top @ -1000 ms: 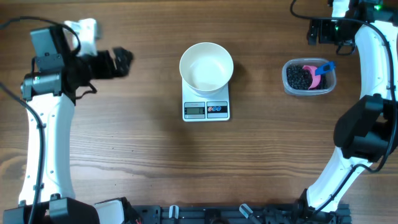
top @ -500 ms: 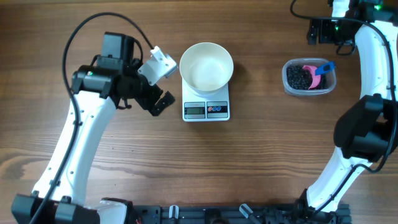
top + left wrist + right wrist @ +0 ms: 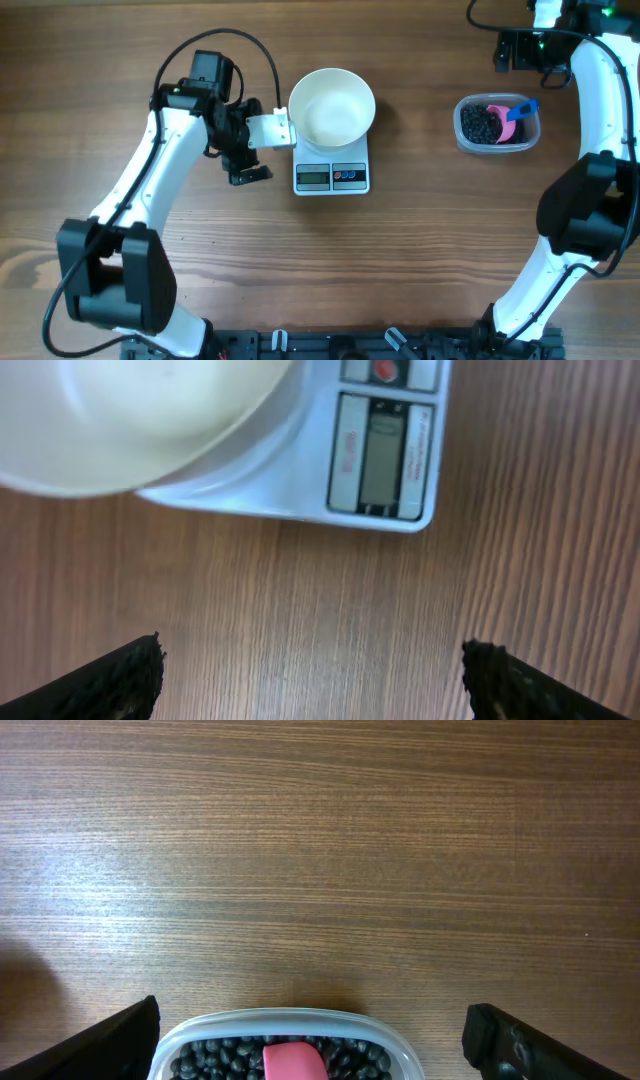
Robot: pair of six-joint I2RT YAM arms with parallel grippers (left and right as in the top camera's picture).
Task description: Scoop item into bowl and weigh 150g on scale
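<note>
The white bowl [image 3: 332,105] sits on the white scale [image 3: 332,177] at the table's middle. The item, small black beans [image 3: 480,124], fills a clear tub [image 3: 461,139] to the right, and a pink scoop with a blue handle [image 3: 514,112] lies in it. My left gripper [image 3: 258,152] hovers just left of the scale, open and holding nothing. The left wrist view shows the bowl [image 3: 130,420], the scale's display [image 3: 385,455] and bare wood between my open fingers. My right gripper [image 3: 520,52] is open just behind the tub, whose beans [image 3: 220,1058] and scoop [image 3: 293,1060] lie under it.
The left arm bends across the table's left half. The right arm runs down the right edge. A black rail lines the front edge [image 3: 380,345]. Bare wood surrounds the scale and the tub.
My left arm has swung from the far left of the table to the left side of the scale. The right arm, bowl, scale and tub have not moved.
</note>
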